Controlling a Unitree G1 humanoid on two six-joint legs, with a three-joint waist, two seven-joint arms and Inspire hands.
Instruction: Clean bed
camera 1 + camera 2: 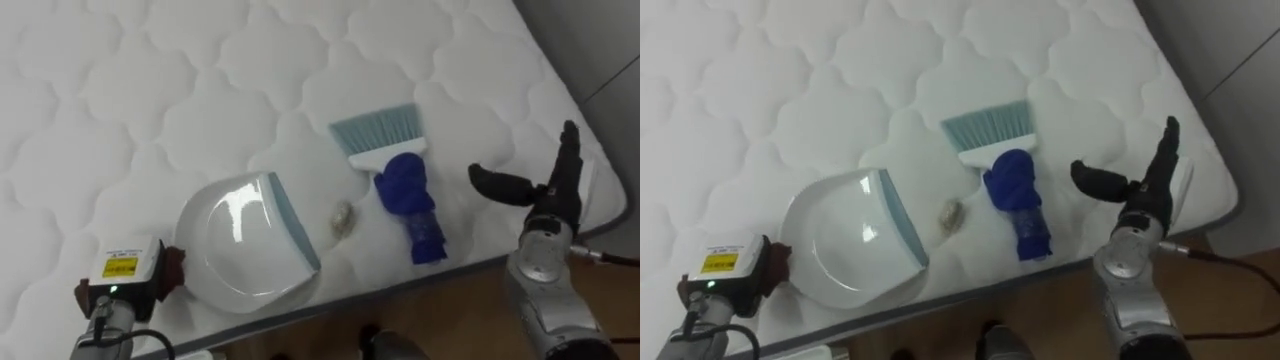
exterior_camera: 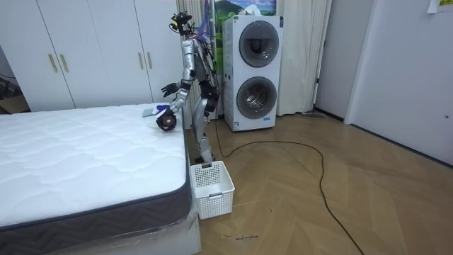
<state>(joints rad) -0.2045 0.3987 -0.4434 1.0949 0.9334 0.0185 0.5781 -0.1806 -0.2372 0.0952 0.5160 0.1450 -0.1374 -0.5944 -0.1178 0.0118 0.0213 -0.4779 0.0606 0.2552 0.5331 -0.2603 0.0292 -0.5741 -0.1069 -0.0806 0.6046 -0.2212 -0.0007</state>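
The bed's white quilted mattress (image 1: 150, 90) is bare fabric stitched in a scalloped pattern; in the room view its side shows a dark grey band; three things lie on it close to the near edge. A white plastic dustpan (image 1: 235, 250) with a grey-blue lip rests flat, its lip turned to the right; a short brush (image 1: 400, 190) with a blue handle and pale teal bristles lies to its right, bristles pointing away from the edge; a small crumpled beige scrap (image 1: 342, 215) sits between them, just beside the lip.
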